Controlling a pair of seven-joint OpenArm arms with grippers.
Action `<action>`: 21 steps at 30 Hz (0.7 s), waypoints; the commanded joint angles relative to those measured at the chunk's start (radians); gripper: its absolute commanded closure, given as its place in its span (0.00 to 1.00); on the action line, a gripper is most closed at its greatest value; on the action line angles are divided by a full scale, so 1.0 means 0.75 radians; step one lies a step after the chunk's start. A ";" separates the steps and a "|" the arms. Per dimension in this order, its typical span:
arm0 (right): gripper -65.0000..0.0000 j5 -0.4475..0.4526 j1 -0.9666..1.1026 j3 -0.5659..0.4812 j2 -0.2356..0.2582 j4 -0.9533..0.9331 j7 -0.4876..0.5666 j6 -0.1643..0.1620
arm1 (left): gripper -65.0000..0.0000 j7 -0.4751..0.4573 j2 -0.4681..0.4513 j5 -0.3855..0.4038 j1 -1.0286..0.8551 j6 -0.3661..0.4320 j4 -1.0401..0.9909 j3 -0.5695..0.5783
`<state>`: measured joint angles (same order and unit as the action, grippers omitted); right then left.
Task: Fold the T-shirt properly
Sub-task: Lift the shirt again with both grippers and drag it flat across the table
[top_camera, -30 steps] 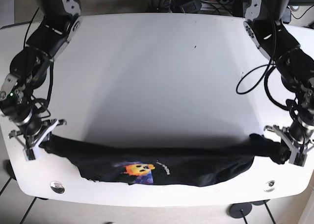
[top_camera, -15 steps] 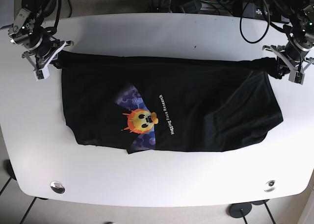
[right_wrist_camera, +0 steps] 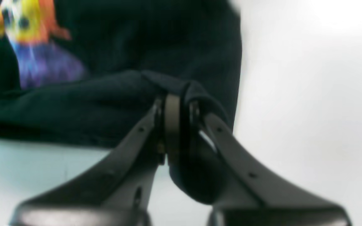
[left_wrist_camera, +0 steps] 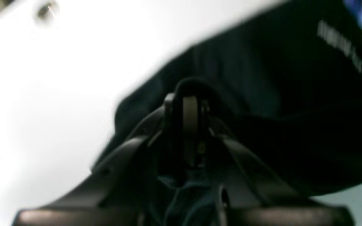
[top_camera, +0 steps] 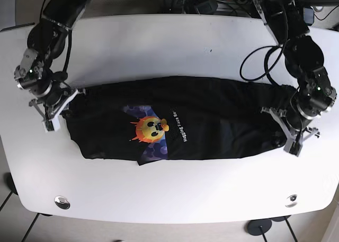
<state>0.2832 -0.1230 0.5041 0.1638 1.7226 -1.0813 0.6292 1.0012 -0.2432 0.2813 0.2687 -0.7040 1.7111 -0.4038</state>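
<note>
A black T-shirt (top_camera: 217,120) with a yellow-orange face print (top_camera: 151,130) and white lettering lies spread across the middle of the white table (top_camera: 169,46). My left gripper (top_camera: 290,132) is at the shirt's right end in the base view, shut on a bunched fold of black cloth (left_wrist_camera: 200,86). My right gripper (top_camera: 59,108) is at the shirt's left end, shut on a corner of the cloth (right_wrist_camera: 196,91). In both wrist views the fingers (left_wrist_camera: 189,110) (right_wrist_camera: 171,110) are pressed together with fabric wrapped over their tips. The wrist views are blurred.
Round metal fittings sit in the table's near corners (top_camera: 62,202) (top_camera: 291,200). Cables and dark equipment (top_camera: 204,1) lie behind the far edge. A loose black cable (top_camera: 254,67) hangs off the left arm above the table.
Both grippers have come back from the far side of the table toward the middle, still holding the shirt's ends. The shirt's far edge has come nearer with them, so the shirt now spans less depth.
</note>
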 commanded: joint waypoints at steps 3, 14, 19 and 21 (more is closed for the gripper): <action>0.97 -0.055 -0.295 -0.074 0.018 -0.070 0.070 0.003 | 1.00 -0.068 -0.016 -0.094 0.318 0.008 -0.138 0.110; 0.97 -0.199 -0.979 -0.307 0.124 -0.438 0.197 0.003 | 1.00 -0.137 -0.033 -0.145 1.054 0.050 -0.546 0.192; 0.97 -0.197 -1.345 -0.403 0.198 -0.493 0.148 0.005 | 1.00 -0.137 -0.131 -0.141 1.387 0.050 -0.629 0.273; 0.97 -0.197 -1.472 -0.411 0.206 -0.495 0.103 0.009 | 1.00 -0.135 -0.151 -0.141 1.387 0.046 -0.640 0.273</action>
<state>0.1345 -1.1858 0.1921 0.3031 1.3361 -1.0294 0.6403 0.9028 -0.3557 0.1776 1.2884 -0.6735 1.2293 -0.1997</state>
